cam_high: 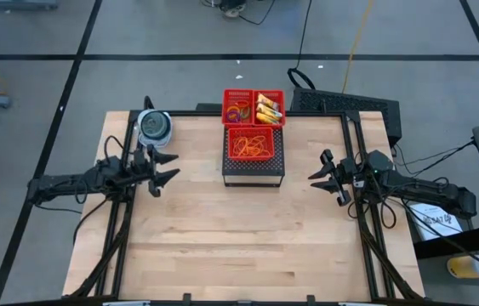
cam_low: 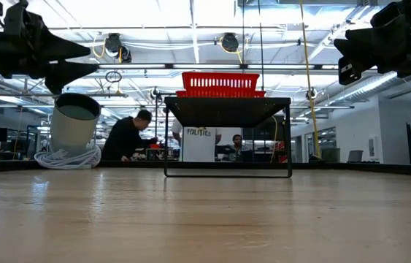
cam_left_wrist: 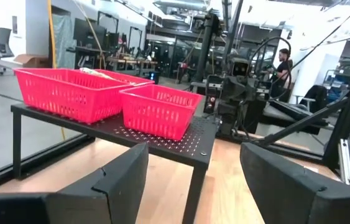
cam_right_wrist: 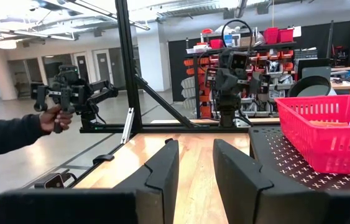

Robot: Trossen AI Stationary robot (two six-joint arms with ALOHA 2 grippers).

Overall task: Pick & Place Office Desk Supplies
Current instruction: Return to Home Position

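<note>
Your shelf (cam_high: 253,172) sits mid-table (cam_high: 239,246) at the far edge, with 3 bins on it. Rings (cam_high: 237,110) are in the back left bin (cam_high: 225,106), packets (cam_high: 266,108) in the back right bin (cam_high: 282,106) beside it, and rubber bands (cam_high: 252,144) in the front bin (cam_high: 229,144). The container (cam_high: 154,127) is at the far left corner. The left gripper (cam_high: 176,167) hangs left of the shelf, the right gripper (cam_high: 314,181) right of it.

We find the near half of the table (cam_high: 239,246) open to either arm. At the far middle, the black shelf (cam_high: 253,170) carrying red baskets (cam_high: 239,92) blocks passage. The round container (cam_high: 154,127) fills the far left corner, just beyond the left gripper (cam_high: 174,167). Open wood flanks the shelf.
</note>
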